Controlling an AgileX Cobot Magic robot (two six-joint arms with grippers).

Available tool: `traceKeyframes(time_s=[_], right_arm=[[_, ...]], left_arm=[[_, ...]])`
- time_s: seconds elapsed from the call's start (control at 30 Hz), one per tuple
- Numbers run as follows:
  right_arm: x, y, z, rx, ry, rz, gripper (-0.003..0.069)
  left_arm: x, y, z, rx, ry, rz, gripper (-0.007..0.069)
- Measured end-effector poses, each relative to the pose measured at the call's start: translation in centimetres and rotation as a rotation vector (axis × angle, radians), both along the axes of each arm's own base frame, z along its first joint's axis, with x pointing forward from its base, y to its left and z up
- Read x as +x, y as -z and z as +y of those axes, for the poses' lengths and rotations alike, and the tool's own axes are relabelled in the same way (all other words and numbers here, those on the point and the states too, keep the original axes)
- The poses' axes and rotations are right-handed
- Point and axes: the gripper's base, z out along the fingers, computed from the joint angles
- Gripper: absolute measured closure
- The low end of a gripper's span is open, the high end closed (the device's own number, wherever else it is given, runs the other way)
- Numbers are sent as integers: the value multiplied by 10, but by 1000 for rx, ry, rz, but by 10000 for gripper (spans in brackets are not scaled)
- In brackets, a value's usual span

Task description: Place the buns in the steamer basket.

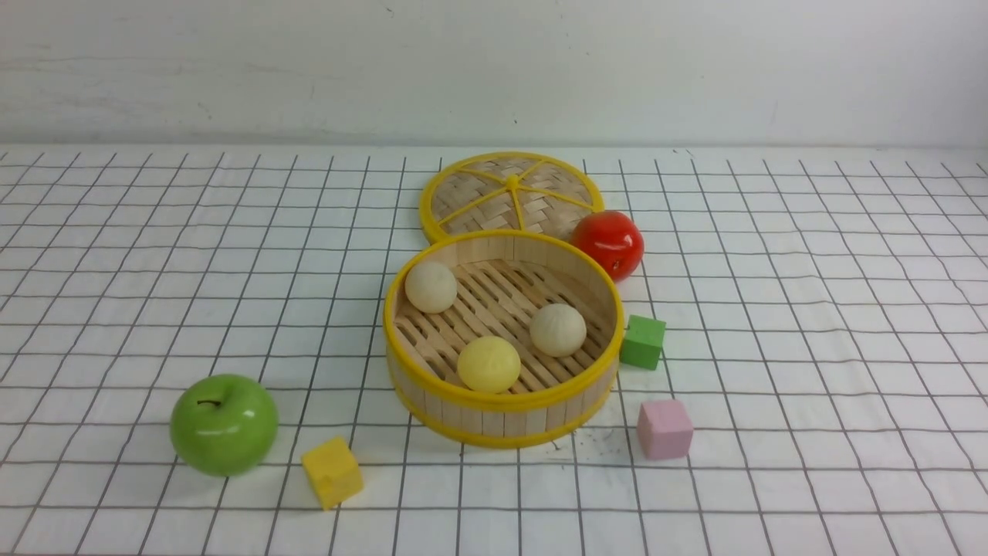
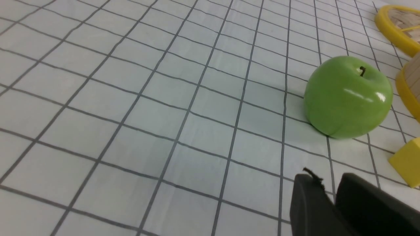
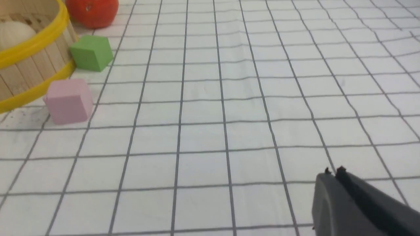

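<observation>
Buns [image 1: 491,364] in basket [image 1: 503,423]: look light, matte, grippy; pinch across dome. Left claw [image 2: 329,186] part open, right claw [image 3: 333,172] pressed together, empty.

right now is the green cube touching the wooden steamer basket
Touching. The front view shows no strip of tablecloth between the green cube and the round light-wood steamer basket; the right wrist view shows no gap either.

Three buns [image 1: 431,286] [image 1: 557,330] [image 1: 488,364]; one basket [image 1: 502,401]; one lid [image 1: 511,194]; one tomato [image 1: 608,244]; one apple [image 1: 224,424]; three cubes [image 1: 642,341] [image 1: 664,429] [image 1: 332,472].
</observation>
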Motion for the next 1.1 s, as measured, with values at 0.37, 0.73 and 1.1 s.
traceKeyframes(time_s=[0.37,0.73,1.1], right_arm=[[3,7,-1,-6,5,-41,639],[3,7,-1,-6,6,-41,624],[3,7,-1,-6,6,-42,606]], left_arm=[[0,0,0,0,0,-1,495],[0,0,0,0,0,-1,482],[0,0,0,0,0,-1,471]])
